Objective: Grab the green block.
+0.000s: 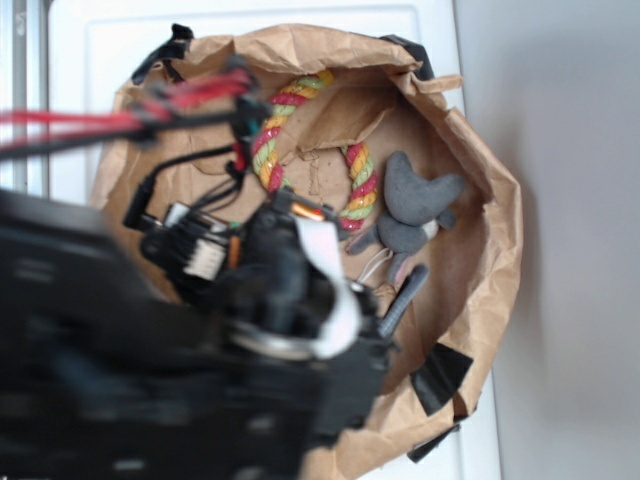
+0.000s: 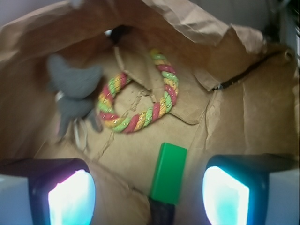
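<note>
Wrist view, nearest first: the gripper (image 2: 149, 197) is hanging with its two fingers (image 2: 70, 197) spread wide apart, pads glowing pale at the lower left and lower right of the picture, nothing clamped between them. The green block (image 2: 168, 172) is lying flat on the brown paper (image 2: 225, 108) in the gap between the fingers, nearer the right one than the left, touching neither; its long axis is running away from the gripper, tilting slightly right, and its near end is meeting a dark shape at the bottom edge that cannot be identified. Beyond the block's far end, near but apart, the rope ring (image 2: 138, 91) in red, yellow and green is resting on the torn, creased paper. To the ring's left, just beside it, the grey plush toy (image 2: 75, 91) is lying near the paper's raised left wall. In the exterior view the blurred black arm (image 1: 200, 340) is covering the lower left of the paper nest (image 1: 490, 260), hiding the block; the ring and plush are showing past it, toward the paper's far right rim.
</note>
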You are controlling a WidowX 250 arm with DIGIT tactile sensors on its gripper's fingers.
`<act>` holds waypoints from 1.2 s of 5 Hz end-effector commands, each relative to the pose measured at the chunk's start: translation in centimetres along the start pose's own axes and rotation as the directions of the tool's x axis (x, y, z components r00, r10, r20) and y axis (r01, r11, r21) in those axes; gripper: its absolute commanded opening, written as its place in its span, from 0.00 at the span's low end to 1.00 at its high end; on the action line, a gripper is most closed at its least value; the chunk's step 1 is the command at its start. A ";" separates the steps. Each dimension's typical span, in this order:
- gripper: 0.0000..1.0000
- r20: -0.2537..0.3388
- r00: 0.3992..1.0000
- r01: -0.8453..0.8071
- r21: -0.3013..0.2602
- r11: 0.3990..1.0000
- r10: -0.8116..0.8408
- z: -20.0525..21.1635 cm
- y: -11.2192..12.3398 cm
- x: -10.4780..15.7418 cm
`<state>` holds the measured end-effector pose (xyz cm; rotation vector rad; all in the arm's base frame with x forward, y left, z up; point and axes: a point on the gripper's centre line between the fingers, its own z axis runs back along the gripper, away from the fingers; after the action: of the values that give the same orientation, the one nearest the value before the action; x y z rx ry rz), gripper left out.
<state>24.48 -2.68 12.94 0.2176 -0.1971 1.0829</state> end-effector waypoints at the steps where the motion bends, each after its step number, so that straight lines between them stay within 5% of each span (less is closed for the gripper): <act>1: 1.00 -0.042 0.999 -0.024 -0.143 0.989 0.018 -2.7 0.4 4.3; 5: 1.00 -0.042 0.999 -0.024 -0.143 0.989 0.018 -2.7 0.4 4.3; 6: 1.00 -0.035 0.999 0.033 -0.106 0.994 -0.036 -3.0 1.6 3.5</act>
<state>24.41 1.37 9.70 0.1320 -0.1675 1.0429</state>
